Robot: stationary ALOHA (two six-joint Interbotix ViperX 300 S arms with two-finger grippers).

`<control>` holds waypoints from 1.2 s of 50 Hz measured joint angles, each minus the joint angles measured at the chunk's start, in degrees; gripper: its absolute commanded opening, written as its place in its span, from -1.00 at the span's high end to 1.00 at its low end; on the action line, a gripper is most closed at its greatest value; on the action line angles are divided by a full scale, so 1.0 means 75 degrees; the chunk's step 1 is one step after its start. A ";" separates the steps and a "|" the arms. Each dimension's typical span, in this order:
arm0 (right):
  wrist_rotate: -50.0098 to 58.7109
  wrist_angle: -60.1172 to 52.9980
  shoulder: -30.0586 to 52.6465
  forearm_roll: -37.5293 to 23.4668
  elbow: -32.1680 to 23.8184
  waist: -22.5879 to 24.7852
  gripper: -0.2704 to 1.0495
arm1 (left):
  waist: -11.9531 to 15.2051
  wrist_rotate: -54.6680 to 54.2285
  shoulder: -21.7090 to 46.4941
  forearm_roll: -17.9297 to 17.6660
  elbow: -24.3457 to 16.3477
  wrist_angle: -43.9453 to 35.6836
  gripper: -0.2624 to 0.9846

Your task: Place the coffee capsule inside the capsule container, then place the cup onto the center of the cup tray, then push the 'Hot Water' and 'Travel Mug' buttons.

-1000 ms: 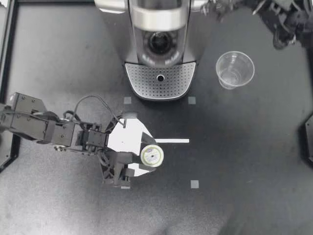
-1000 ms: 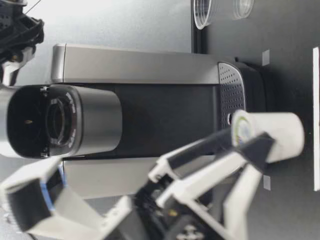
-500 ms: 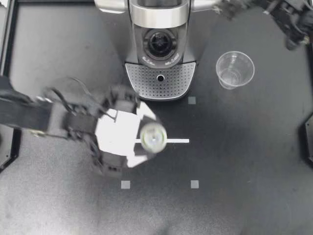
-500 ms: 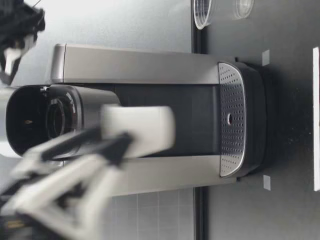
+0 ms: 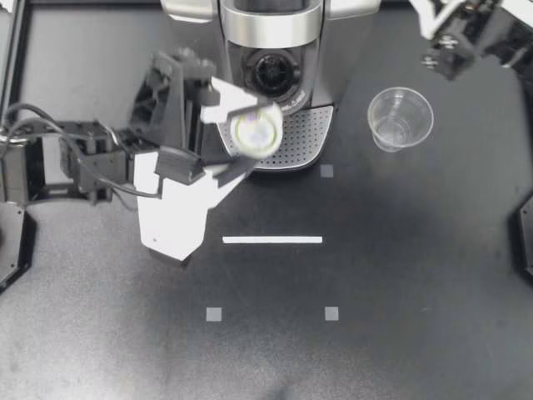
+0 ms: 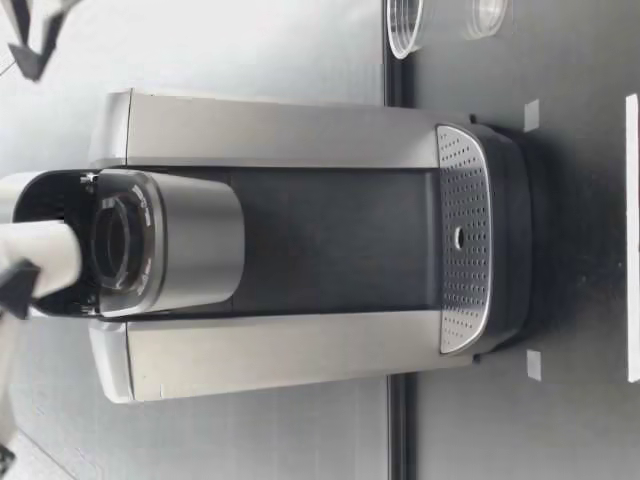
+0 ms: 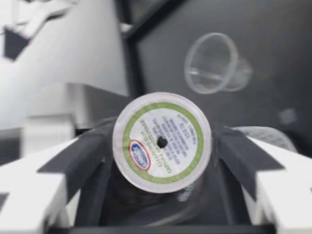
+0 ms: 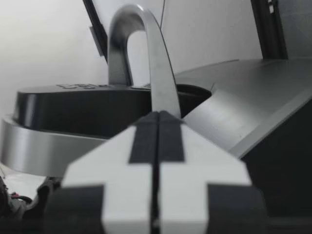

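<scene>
My left gripper (image 5: pixel 250 133) is shut on the coffee capsule (image 5: pixel 256 133), foil lid up, and holds it high in front of the coffee machine's open capsule container (image 5: pixel 273 73). In the left wrist view the capsule (image 7: pixel 162 142) sits between both fingers, and the clear plastic cup (image 7: pixel 214 68) lies ahead. In the low view the capsule (image 6: pixel 45 262) hangs level with the brew head (image 6: pixel 120 240). The cup (image 5: pixel 400 118) stands upright on the table, right of the perforated cup tray (image 5: pixel 291 137). My right gripper (image 5: pixel 435 35) is shut and empty at the machine's upper right, facing the lid handle (image 8: pixel 136 44).
The machine (image 6: pixel 290 240) fills the back middle of the table. A white tape line (image 5: pixel 272 240) and small grey square markers (image 5: pixel 331 313) lie on the dark mat in front of it. A black frame (image 5: pixel 12 75) edges the table at the left.
My left gripper has lifted the capsule off the table and carried it back toward the machine, up to the brew head. My right arm has shifted a little at the machine's upper right.
</scene>
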 measured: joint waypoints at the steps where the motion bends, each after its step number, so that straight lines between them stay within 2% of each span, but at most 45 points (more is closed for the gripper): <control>1: 0.0000 0.0000 -0.0035 0.0000 0.0023 0.0000 0.54 | 0.0023 -0.0070 0.0000 0.0105 0.0000 -0.0012 -0.29; 11: 0.0012 0.0000 -0.0363 0.0000 0.0258 0.0000 0.54 | 0.0258 -0.0445 0.0117 0.0609 0.0000 -0.0070 -0.29; 28: 0.0012 0.0000 -0.0551 -0.0012 0.0387 0.0000 0.54 | 0.0645 -0.0504 0.0457 0.0680 0.0000 -0.0141 -0.29; 44: 0.0012 0.0000 -0.0551 -0.0012 0.0422 0.0000 0.54 | 0.0727 -0.0504 0.0621 0.0703 0.0000 -0.0164 -0.30; 60: 0.0012 0.0000 -0.0551 -0.0012 0.0422 0.0000 0.54 | 0.0750 -0.0551 0.0656 0.0879 0.0000 -0.0129 -0.57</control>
